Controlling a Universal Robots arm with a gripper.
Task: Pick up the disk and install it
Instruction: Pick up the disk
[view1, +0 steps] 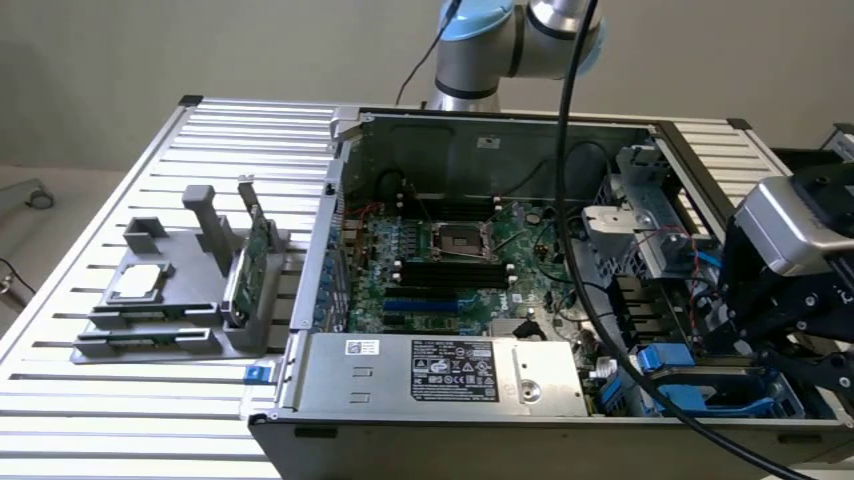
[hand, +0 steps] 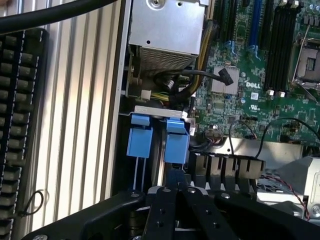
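Step in hand: install. Disk (view1: 710, 392) sits in drive bay (view1: 787, 405) at computer case (view1: 441, 370) corner, exterior view's right. Fingers (hand: 172, 182) fully closed, nothing visibly clamped, tips just beside blue carrier tab (hand: 177, 141). Judged: final seating calls for straight, square push inward.

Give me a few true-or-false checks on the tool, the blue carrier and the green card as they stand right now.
1. The tool is shut. True.
2. The tool is next to the green card. False: it is at the blue carrier frame, at the case's end on the exterior view's right.
3. The green card stands upright in a grey holder outside the computer case. True.
4. The computer case is closed up. False: it is open, with the motherboard exposed.
5. The blue carrier frame lies on the slatted table. False: it sits inside the case, beside the power supply.
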